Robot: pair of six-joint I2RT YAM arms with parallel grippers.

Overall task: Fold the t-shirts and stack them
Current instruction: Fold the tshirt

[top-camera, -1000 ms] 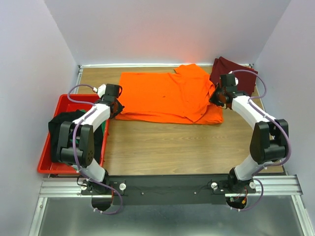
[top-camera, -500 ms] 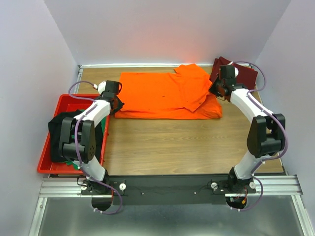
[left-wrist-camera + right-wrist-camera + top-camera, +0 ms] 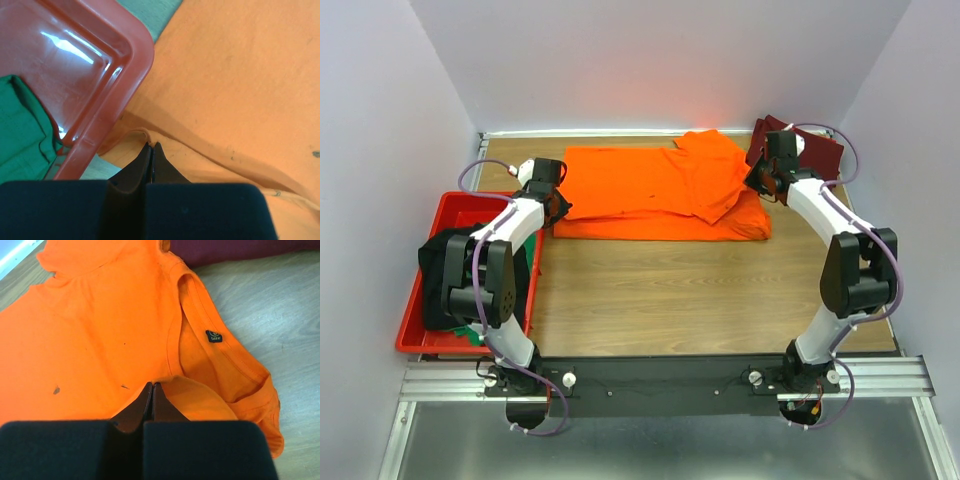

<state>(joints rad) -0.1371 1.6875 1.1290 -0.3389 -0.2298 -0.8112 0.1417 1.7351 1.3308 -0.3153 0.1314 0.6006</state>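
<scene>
Clamping the orange t-shirt [image 3: 650,195] are left end effector [image 3: 151,147] and right end effector [image 3: 152,386]; only wrist cameras confirm.

Illumination is bright and diffuse. The orange t-shirt [image 3: 650,195] tints the wall [image 3: 715,112] behind it; left of it, white glare streaks the red bin [image 3: 125,55].

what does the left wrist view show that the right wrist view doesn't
Only the left wrist view: a corner of the red bin with a green t-shirt lying inside it.
Only the right wrist view: the maroon t-shirt along the top edge, and the neckline of the orange t-shirt with its small dark label.
Both: the orange cloth filling much of the picture, with a gripper shut on a raised fold of it, the left gripper and the right gripper.
</scene>
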